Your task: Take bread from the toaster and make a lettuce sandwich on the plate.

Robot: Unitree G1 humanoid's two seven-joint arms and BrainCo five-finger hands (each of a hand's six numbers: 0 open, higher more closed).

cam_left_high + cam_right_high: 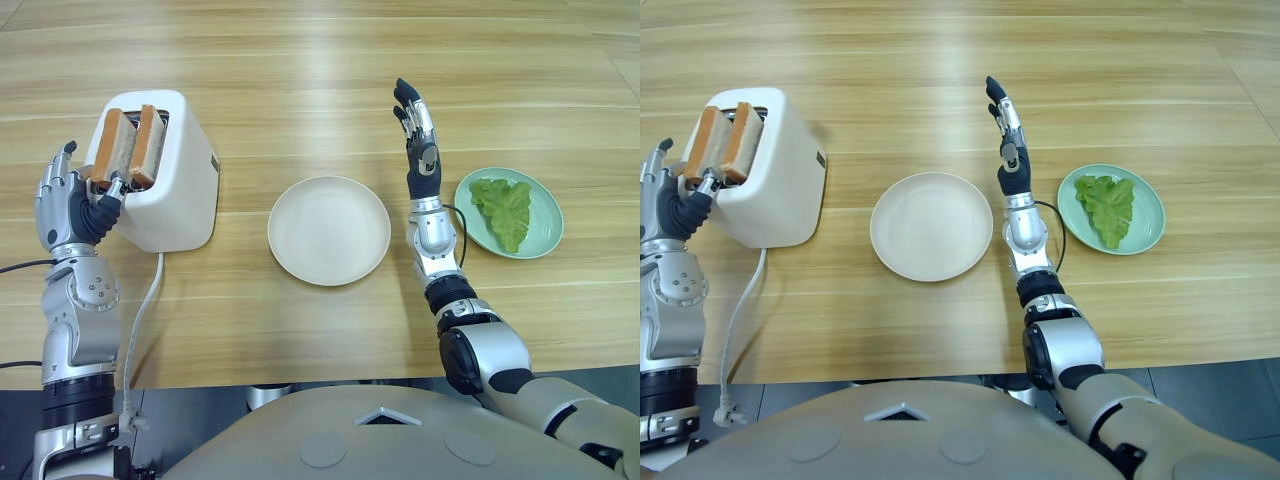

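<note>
At the left of the wooden table (300, 60), a white toaster (175, 190), upright, with two pieces of bread standing on end in its slots. Left slice (112, 150) and right slice (150, 145) side by side, brown crusts up, lower parts hidden inside the toaster. Neither lifted clear yet.

Just beside the toaster's near left corner, the left hand (65, 200), back turned toward the camera. Reaches its thumb toward the near edge of the left slice, fingers (108, 192) open. Hard to make out whether it touches the crust, with the spot half covered by the hand itself.

From the toaster's near side down past the table edge, a white cord (145, 310), ending in a plug (728, 412) below. Upper end of the cord lost under the toaster.

In the middle of the table, a cream plate (328, 235), well apart from the toaster.

Between the plate and a green dish (548, 215), the right hand (420, 140). Flat, fingers straight and pointing away, holding nothing. Touches neither plate nor dish. Lifted above the wood. A thin dark cable (458, 228) looping at the wrist.

On the dish, lettuce (503, 208), crinkled and pale green. One leaf or several: cannot tell. Far edge of the table cut off at the top of both views.
</note>
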